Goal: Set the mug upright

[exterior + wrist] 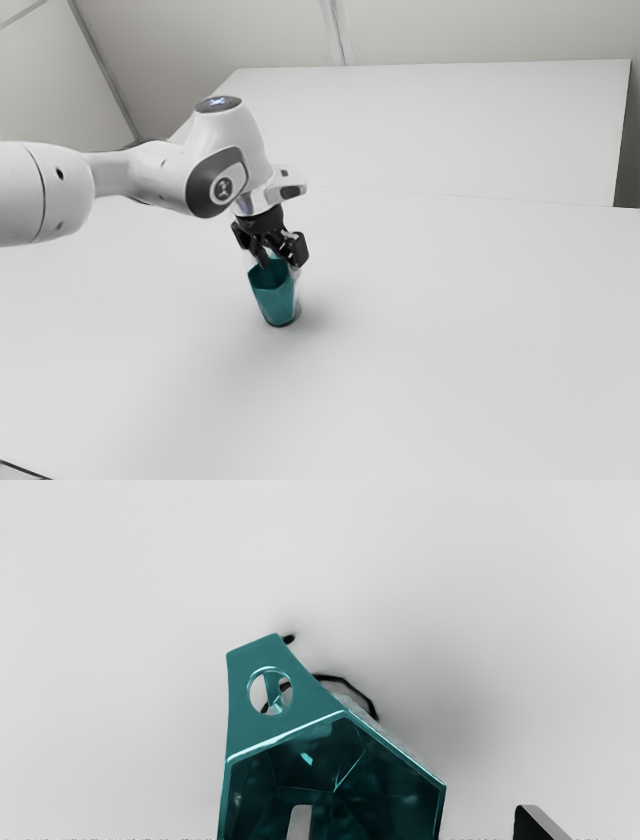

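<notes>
One holed handle [307, 705] juts from the mug [330, 775], wrist view.

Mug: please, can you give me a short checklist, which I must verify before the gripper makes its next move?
1. Mouth of the mug faces upward: ok.
2. Mug base flat on the table: cannot tell; a slight lean cannot be ruled out.
3. Gripper open: ok, its fingers stand well apart.
4. Both fingers outside the mug: not ok. One finger is over or in the mouth; the other finger is outside the rim.
5. Handle not between the fingers: ok.
6. Finger at the mouth free of the inner wall: cannot tell.
</notes>
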Robot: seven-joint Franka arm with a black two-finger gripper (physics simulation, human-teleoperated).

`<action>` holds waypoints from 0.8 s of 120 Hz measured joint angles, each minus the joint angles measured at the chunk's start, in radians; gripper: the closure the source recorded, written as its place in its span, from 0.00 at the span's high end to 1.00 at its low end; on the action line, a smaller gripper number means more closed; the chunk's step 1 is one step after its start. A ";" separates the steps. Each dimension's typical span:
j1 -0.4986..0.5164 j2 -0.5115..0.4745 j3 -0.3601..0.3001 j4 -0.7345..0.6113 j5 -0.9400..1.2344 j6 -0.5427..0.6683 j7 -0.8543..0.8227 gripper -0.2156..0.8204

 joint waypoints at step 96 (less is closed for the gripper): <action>0.072 0.111 0.054 0.514 -0.077 -0.454 0.078 0.79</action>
